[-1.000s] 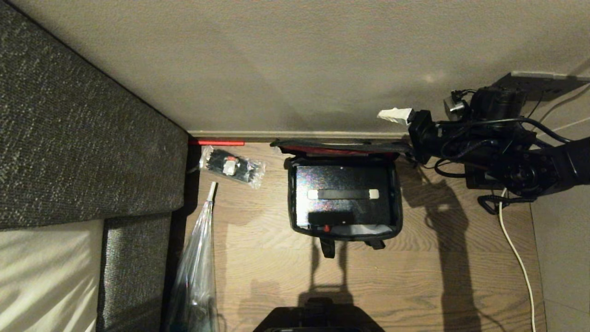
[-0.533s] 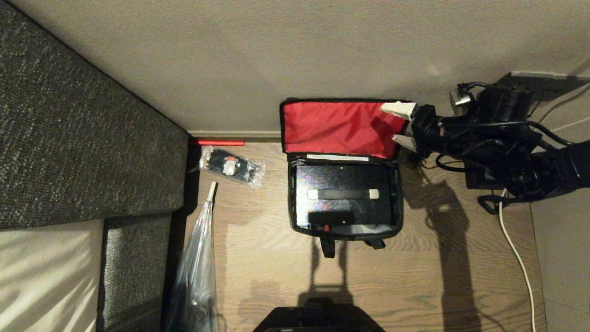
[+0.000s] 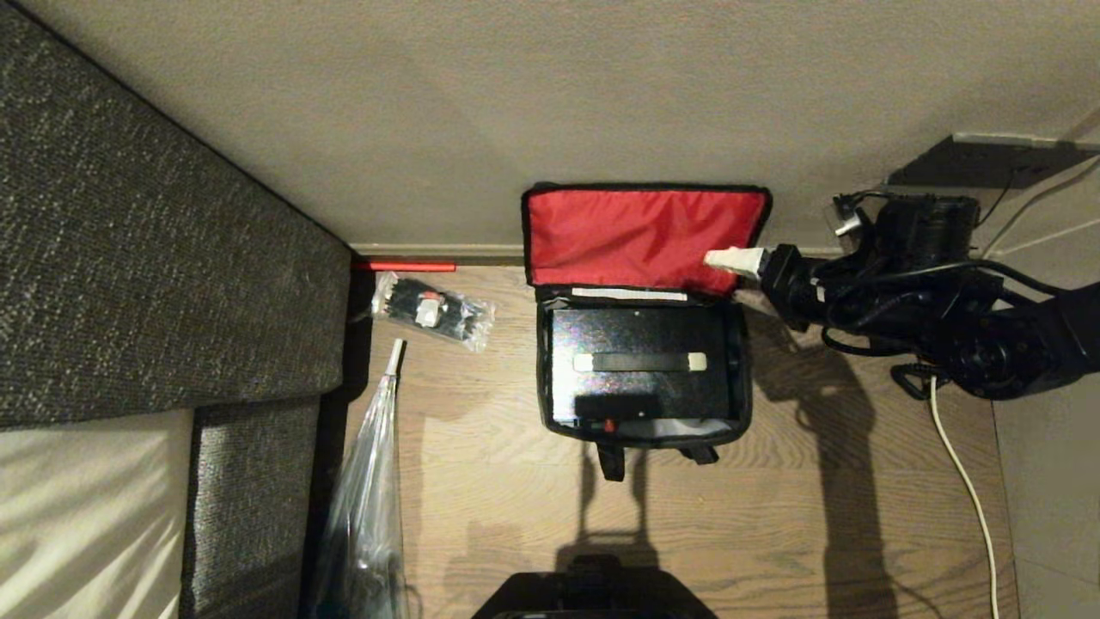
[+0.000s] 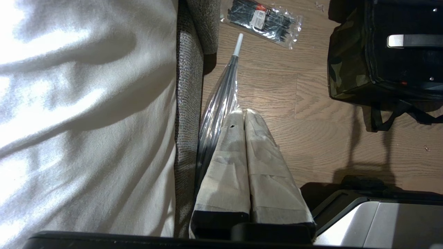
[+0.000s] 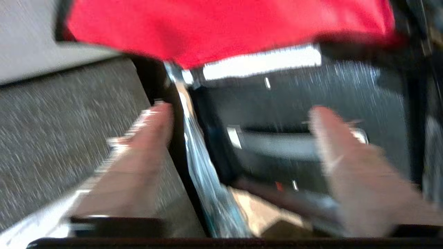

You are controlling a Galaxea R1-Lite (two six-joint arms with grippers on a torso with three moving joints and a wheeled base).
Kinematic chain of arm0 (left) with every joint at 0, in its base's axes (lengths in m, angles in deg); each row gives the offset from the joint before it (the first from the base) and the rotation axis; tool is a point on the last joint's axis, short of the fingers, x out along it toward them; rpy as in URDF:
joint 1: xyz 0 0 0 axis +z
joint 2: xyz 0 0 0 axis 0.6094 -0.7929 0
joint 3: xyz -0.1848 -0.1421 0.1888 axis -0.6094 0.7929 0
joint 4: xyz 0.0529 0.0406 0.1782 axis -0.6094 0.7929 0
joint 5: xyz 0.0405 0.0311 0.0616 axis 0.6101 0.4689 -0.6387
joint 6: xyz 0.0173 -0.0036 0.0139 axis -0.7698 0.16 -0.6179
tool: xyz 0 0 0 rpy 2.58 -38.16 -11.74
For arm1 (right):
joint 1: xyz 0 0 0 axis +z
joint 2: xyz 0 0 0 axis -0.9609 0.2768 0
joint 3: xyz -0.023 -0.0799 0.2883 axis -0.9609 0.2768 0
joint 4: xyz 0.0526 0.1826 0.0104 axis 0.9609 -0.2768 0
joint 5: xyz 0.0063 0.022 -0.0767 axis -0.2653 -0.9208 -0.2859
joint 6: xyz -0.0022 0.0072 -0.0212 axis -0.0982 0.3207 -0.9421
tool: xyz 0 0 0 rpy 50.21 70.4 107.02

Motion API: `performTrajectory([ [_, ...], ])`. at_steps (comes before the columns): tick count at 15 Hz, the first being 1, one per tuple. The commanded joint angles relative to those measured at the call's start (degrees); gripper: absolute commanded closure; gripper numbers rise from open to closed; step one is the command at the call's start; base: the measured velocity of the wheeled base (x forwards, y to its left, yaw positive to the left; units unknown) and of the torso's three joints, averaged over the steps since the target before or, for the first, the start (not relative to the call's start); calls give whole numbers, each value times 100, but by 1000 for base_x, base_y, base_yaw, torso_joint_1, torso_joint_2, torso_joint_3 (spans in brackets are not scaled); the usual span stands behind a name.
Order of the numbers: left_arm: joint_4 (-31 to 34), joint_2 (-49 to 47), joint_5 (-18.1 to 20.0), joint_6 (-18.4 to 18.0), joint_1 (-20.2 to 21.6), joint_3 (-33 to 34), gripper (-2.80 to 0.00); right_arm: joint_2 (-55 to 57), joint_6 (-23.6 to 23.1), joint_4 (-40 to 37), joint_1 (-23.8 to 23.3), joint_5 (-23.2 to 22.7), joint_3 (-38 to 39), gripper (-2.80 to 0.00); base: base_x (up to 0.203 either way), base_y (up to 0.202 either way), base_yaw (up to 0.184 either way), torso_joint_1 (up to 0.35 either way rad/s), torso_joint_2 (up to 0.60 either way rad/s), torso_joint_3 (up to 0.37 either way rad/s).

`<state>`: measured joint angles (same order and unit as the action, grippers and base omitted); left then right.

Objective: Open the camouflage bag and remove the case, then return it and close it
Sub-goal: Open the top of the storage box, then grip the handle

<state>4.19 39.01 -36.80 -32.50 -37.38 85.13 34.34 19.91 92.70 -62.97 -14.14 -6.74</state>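
Observation:
The camouflage bag (image 3: 742,387) stands open on the wooden floor by the wall. Its red-lined lid (image 3: 636,232) leans up against the wall. The black case (image 3: 640,335) lies flat inside, with its handle strip across the middle. My right gripper (image 3: 722,258) reaches in from the right, at the lid's lower right corner, above the bag's back right rim. In the right wrist view the right gripper (image 5: 240,110) is open and empty, facing the case (image 5: 294,100) and the lid (image 5: 225,24). My left gripper (image 4: 244,112) is shut and parked above the floor, left of the bag (image 4: 346,62).
A grey sofa (image 3: 155,241) fills the left. A clear packet of black cable ties (image 3: 434,314) and a long clear-wrapped item (image 3: 369,499) lie left of the bag. A white cable (image 3: 962,473) runs along the floor on the right. My base (image 3: 593,593) is at the near edge.
The lid has swung up from nearly edge-on to stand against the wall. My right gripper has moved level from the lid's top right corner to its lower right corner and turned.

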Motion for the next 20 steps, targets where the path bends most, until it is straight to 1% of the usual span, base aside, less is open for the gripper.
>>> performTrajectory([
  [1, 0, 0, -4, 2, 2, 0, 0, -432, -37, -111, -6, -42, 400, 0, 0, 0, 0, 0, 0, 0],
  [4, 0, 0, -4, 2, 2, 0, 0, -1109, -171, -568, -6, -51, 866, 0, 0, 0, 0, 0, 0, 0],
  [5, 0, 0, -4, 2, 2, 0, 0, -1357, -310, -788, 4, -50, 1106, 0, 0, 0, 0, 0, 0, 0],
  [6, 0, 0, -4, 2, 2, 0, 0, -1579, -483, -1040, 28, -43, 1337, 0, 0, 0, 0, 0, 0, 0],
  [9, 0, 0, -4, 2, 2, 0, 0, -2679, -1333, -1853, 90, 86, 2027, 0, 0, 0, 0, 0, 0, 0],
  [10, 0, 0, -4, 2, 2, 0, 0, -3080, -1596, -2047, 95, 319, 2256, 0, 0, 0, 0, 0, 0, 0],
  [12, 0, 0, -4, 2, 2, 0, 0, -3727, -2242, -2253, 53, 1492, 2975, 0, 0, 0, 0, 0, 0, 0],
  [13, 0, 0, -4, 2, 2, 0, 0, -4072, -2503, -2307, 40, 1903, 3296, 0, 0, 0, 0, 0, 0, 0],
  [14, 0, 0, -4, 2, 2, 0, 0, -4541, -2717, -2382, 33, 2089, 3570, 0, 0, 0, 0, 0, 0, 0],
  [16, 0, 0, -4, 2, 2, 0, 0, -5603, -3064, -2732, -53, 2251, 4034, 0, 0, 0, 0, 0, 0, 0],
  [18, 0, 0, -4, 2, 2, 0, 0, -6915, -3346, -3444, -189, 2343, 4398, 0, 0, 0, 0, 0, 0, 0],
  [19, 0, 0, -4, 2, 2, 0, 0, -7520, -3487, -3863, -324, 2364, 4563, 0, 0, 0, 0, 0, 0, 0],
  [20, 0, 0, -4, 2, 2, 0, 0, -8069, -3660, -4212, -554, 2351, 4731, 0, 0, 0, 0, 0, 0, 0],
])
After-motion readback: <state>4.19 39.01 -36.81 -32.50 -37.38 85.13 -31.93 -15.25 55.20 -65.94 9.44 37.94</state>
